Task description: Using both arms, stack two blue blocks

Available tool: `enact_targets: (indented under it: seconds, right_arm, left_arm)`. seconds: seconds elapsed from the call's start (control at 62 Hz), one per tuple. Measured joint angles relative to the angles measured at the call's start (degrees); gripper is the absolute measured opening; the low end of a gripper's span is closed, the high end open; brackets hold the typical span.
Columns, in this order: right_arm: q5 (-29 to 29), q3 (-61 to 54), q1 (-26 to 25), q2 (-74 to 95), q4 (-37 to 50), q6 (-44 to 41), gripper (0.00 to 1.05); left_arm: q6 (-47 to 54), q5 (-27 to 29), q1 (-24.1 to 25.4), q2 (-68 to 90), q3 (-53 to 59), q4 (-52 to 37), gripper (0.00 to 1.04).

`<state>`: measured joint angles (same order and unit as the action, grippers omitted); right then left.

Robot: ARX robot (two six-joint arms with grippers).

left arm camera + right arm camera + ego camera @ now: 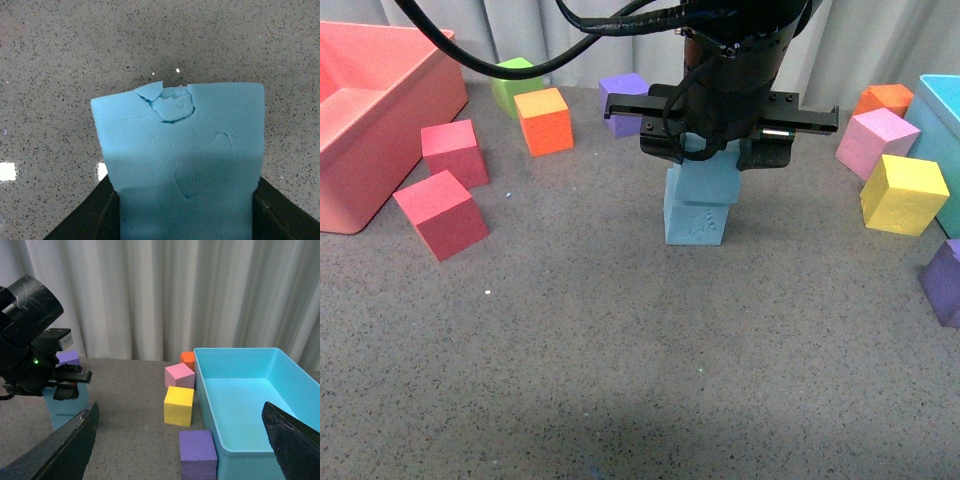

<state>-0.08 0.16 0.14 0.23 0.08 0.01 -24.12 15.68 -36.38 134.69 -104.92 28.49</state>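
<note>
Two sky-blue blocks stand stacked mid-table: the lower blue block (696, 222), scuffed on its front, rests on the table, and the upper blue block (708, 180) sits on it, shifted slightly right. My left gripper (705, 150) has its fingers around the upper block from above. In the left wrist view the block (180, 150) fills the space between the black fingers (102, 215) and has a torn dent at its far edge. My right gripper (180, 410) is open and empty, away to the right. From there the stack (67, 407) shows under the left arm (30, 355).
A pink bin (360, 150) stands far left with two red cubes (442, 212), an orange cube (544, 120), a green one (515, 82) and a purple one (623, 100). Right: turquoise bin (240, 405), pink (876, 140), yellow (904, 194), orange (886, 99) and purple (946, 282) cubes.
</note>
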Motion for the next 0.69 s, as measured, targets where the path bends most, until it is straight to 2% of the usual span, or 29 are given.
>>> enact_targets:
  seconds: [0.081,0.177,0.371,0.694]
  right_arm:
    - [0.0,0.0,0.0,0.0,0.0,0.0,0.95]
    - [0.0,0.0,0.0,-0.02,0.0,0.0,0.95]
    - [0.0,0.0,0.0,0.0,0.0,0.0,0.95]
    - [0.0,0.0,0.0,-0.02,0.0,0.0,0.95]
  left_arm:
    - [-0.02,0.02,0.0,0.17,0.0,0.09,0.52]
    - [0.0,0.07,0.0,0.24,0.0,0.02,0.7]
    - [-0.02,0.26,0.0,0.24,-0.09,-0.09,0.98]
    - [-0.2,-0.46,0.42,-4.94,5.55,-3.8,0.98]
